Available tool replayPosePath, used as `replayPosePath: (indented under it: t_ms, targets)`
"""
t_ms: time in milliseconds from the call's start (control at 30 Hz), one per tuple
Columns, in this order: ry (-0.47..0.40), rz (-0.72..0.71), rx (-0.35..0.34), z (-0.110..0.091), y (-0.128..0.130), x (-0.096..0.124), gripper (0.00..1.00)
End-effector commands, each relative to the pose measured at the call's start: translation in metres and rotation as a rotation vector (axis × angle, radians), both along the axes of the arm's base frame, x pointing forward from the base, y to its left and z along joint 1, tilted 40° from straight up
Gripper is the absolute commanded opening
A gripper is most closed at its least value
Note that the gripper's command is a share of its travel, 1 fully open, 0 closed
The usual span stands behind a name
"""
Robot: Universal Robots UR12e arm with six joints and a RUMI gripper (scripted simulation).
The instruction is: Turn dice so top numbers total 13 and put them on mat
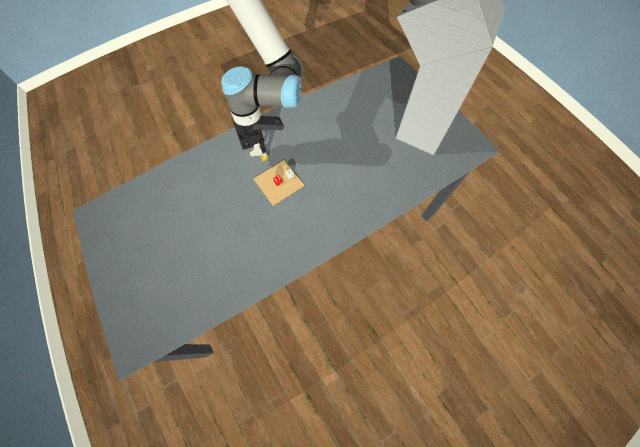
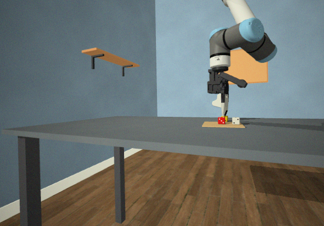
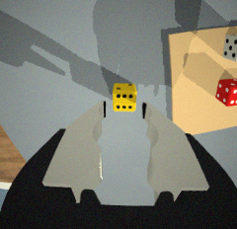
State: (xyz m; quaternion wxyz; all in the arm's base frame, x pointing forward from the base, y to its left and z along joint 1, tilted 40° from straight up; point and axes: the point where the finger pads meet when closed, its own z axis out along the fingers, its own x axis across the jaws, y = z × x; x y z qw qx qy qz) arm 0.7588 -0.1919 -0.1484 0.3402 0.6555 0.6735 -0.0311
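Note:
The yellow die (image 2: 226,118) (image 3: 124,97) sits off the mat, flat as far as I can see. Its larger visible face in the wrist view, apparently the top, shows six pips. My gripper (image 1: 262,153) (image 2: 225,115) (image 3: 123,103) is partly open at the yellow die, with a gap on each side. The red die (image 1: 277,179) (image 2: 221,120) (image 3: 227,93) and the white die (image 1: 289,173) (image 2: 235,121) (image 3: 231,46) rest on the tan mat (image 1: 273,196) (image 2: 209,125) (image 3: 197,115). Both are cut off in the wrist view, and I cannot read their top numbers surely.
All of this is on the grey table (image 1: 196,246) (image 2: 130,129). The grey robot pedestal (image 1: 444,85) stands at the table's right end in the top view. A wall shelf (image 2: 110,57) is far from the dice. Arm shadows cross part of the mat.

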Motion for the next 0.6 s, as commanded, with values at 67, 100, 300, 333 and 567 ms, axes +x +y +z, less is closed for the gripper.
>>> replayPosePath:
  t_ms: [67,100,300,333,567]
  targets:
    - [-0.001,0.000,0.000,-0.006,-0.004,0.004,0.24]
    - [-0.001,0.000,0.000,-0.008,-0.005,0.005,0.24]
    - [-0.001,0.000,0.000,-0.015,-0.009,0.008,0.24]
    - [-0.001,0.000,0.000,-0.015,-0.010,0.009,0.24]
    - [-0.001,0.000,0.000,-0.017,-0.011,0.010,0.24]
